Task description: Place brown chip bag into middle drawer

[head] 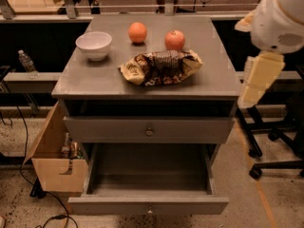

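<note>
In the single camera view, the crinkled foil brown chip bag (pixel 161 68), dark in the middle with tan-yellow ends, lies flat at the centre of the grey cabinet top (pixel 213 42). It has not been picked up. The cream-coloured gripper (pixel 258 80) hangs at the right edge of the frame, beside the cabinet's right corner and well apart from the bag. It is spread open.

A round red apple (pixel 175 40) sits just behind the bag and looks to be touching its upper edge. A reach coming in from the right could nudge the apple and set it rolling toward the orange fruit (pixel 137 32) or off the top. The foil looks slippery and springy, so a shallow pinch could slide off.

The pulled-out grey drawer (pixel 147 204) at lower centre is probably the target. It sits under a closed drawer front (pixel 109 129), so a wide bag released too early could catch there or drop to the floor.
</note>
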Robot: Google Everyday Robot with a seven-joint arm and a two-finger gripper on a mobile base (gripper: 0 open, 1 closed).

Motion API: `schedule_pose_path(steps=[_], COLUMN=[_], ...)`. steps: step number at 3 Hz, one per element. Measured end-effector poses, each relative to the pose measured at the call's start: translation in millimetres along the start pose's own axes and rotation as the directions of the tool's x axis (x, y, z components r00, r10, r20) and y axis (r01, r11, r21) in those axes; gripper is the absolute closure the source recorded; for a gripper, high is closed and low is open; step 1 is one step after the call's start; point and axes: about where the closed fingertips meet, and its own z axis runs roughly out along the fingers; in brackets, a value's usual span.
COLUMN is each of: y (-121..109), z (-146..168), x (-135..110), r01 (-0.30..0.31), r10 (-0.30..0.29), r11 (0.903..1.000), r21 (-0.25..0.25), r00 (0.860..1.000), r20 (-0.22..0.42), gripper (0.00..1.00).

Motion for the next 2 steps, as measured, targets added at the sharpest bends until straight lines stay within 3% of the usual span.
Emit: schedule_pose_path(steps=[1,2], y=[-57.4,-95.3], z=[30.8,61.8], x=[-38.0,-71.4], r01=[0.175,0.302], r10=[-0.175,-0.3], r11=[0.9835,0.952], r21=[0.046,0.053], r00=[0.985,0.953], r20=[-0.016,-0.041], gripper=[0.0,0.0])
